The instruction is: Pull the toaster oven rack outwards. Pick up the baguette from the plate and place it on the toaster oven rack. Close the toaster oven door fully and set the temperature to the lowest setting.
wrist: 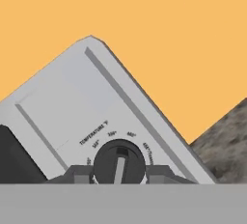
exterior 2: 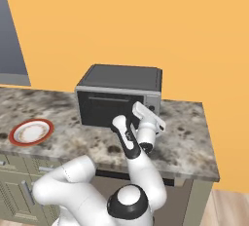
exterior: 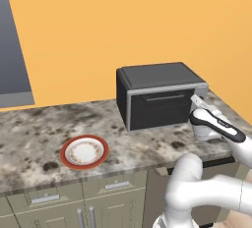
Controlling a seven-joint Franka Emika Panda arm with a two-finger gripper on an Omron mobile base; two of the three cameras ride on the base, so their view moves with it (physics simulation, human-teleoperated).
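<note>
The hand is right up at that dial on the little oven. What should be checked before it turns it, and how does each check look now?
1. Toaster oven door fully shut: ok, flat against the front.
2. Baguette off the plate: ok, the plate is bare.
3. Baguette on the rack: cannot tell, dark glass hides the inside.
4. Hand lined up on the temperature knob: ok, one finger at each side.
5. Grip firm: cannot tell; the fingers are close beside the knob.
</note>
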